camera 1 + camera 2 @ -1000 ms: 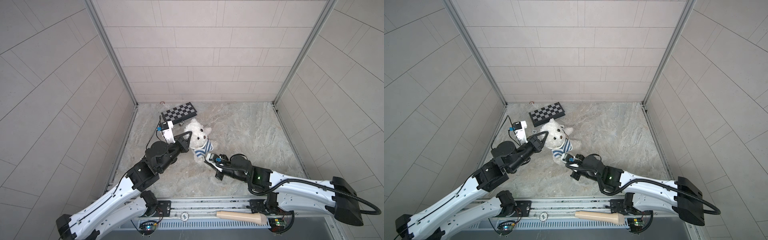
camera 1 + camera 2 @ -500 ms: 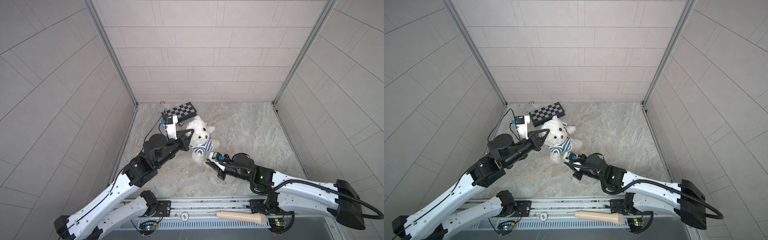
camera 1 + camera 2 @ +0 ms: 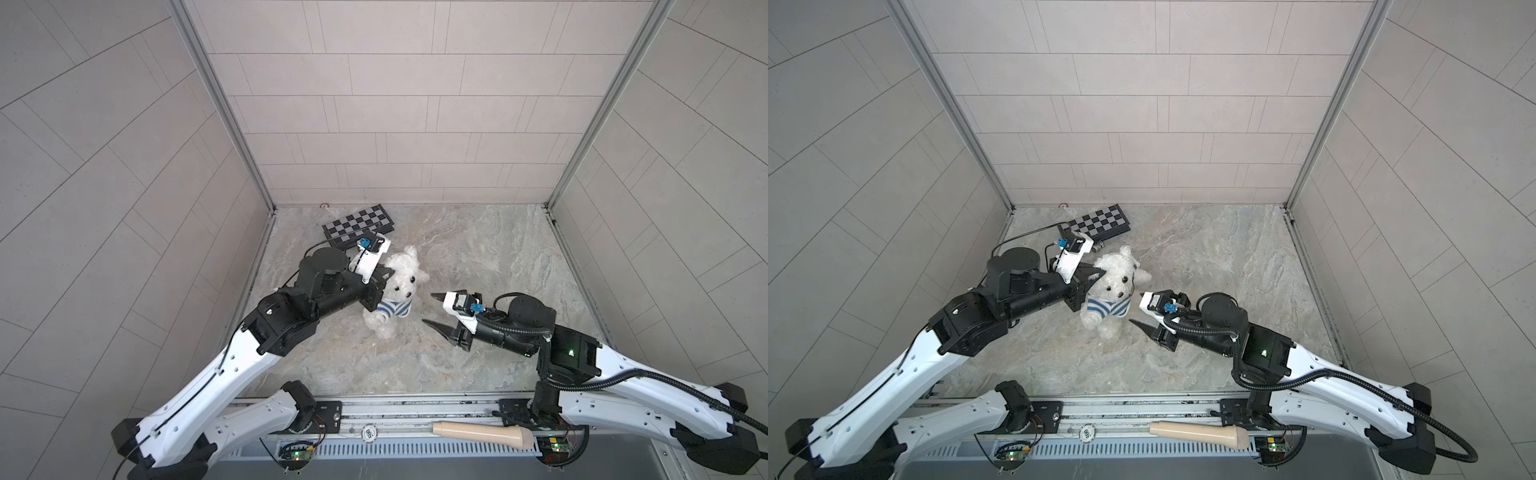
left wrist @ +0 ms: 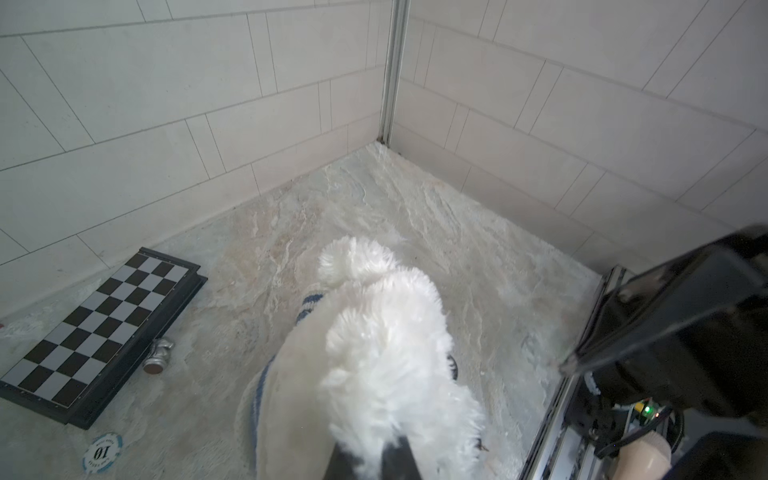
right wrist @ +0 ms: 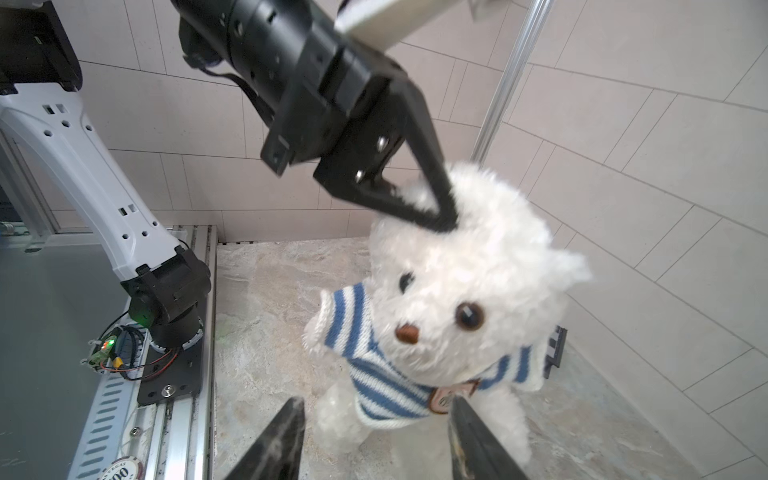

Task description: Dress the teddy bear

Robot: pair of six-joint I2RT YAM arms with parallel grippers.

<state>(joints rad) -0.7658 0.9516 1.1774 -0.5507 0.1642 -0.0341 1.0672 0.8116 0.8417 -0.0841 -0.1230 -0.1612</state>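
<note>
The white fluffy teddy bear point(image 3: 405, 280) is upright left of the floor's middle in both top views, facing the right arm. A blue-and-white striped shirt point(image 5: 374, 374) with a badge sits round its neck and chest. My left gripper point(image 3: 390, 273) is shut on the fur at the top of its head point(image 5: 490, 249); the left wrist view shows the dark fingers point(image 4: 345, 461) buried in white fur. My right gripper point(image 3: 428, 308) stands open just right of the bear, apart from it. In the right wrist view its fingers point(image 5: 286, 436) flank the bear's lower body without touching.
A folded chessboard point(image 3: 358, 222) lies at the back left, with a silver chess piece point(image 4: 158, 357) and a poker chip point(image 4: 102, 451) beside it. A beige handle point(image 3: 482, 432) rests on the front rail. Tiled walls enclose the marble floor.
My right gripper has let go of the bear, opened, and drawn back to the right. The left gripper, still shut on the bear's head, has turned the bear.
</note>
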